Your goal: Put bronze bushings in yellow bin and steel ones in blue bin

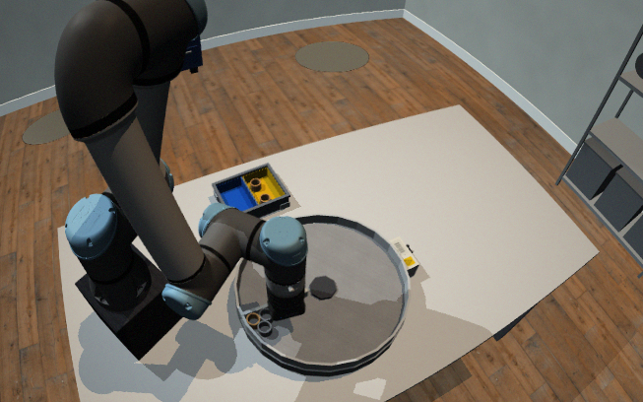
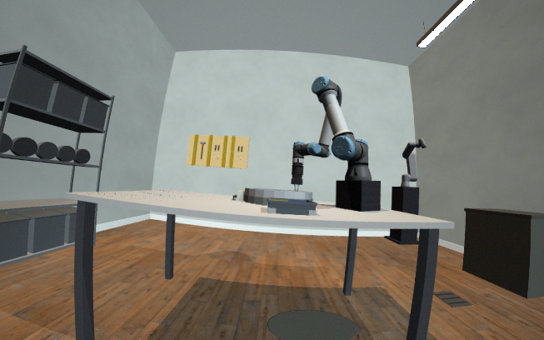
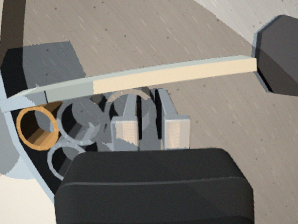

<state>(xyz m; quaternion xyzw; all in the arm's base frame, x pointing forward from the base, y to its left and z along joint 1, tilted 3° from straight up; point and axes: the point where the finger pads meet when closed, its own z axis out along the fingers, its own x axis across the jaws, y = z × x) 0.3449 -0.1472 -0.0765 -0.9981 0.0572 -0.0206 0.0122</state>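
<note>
My gripper [image 1: 281,314] [image 2: 296,183] [image 3: 148,104] is down at the near-left rim of the turntable [image 1: 395,265] [image 3: 165,74]. In the wrist view its fingers pinch the wall of a steel bushing [image 3: 128,92], one finger inside the ring and one outside. A bronze bushing [image 1: 252,316] [image 3: 36,128] stands upright to the left against the rim. Two more steel bushings [image 1: 265,326] [image 3: 77,120] [image 3: 61,159] stand between it and the gripper. The blue bin [image 1: 236,195] looks empty. The yellow bin [image 1: 275,183] beside it holds two bronze bushings [image 1: 255,184] [image 1: 264,197].
A dark octagonal hub [image 1: 323,287] [image 3: 280,55] sits at the turntable's centre. A small box with a yellow label [image 1: 406,255] stands outside the right rim. The arm's base [image 1: 113,300] is to the left. The two-part bin tray [image 2: 292,206] sits behind the turntable.
</note>
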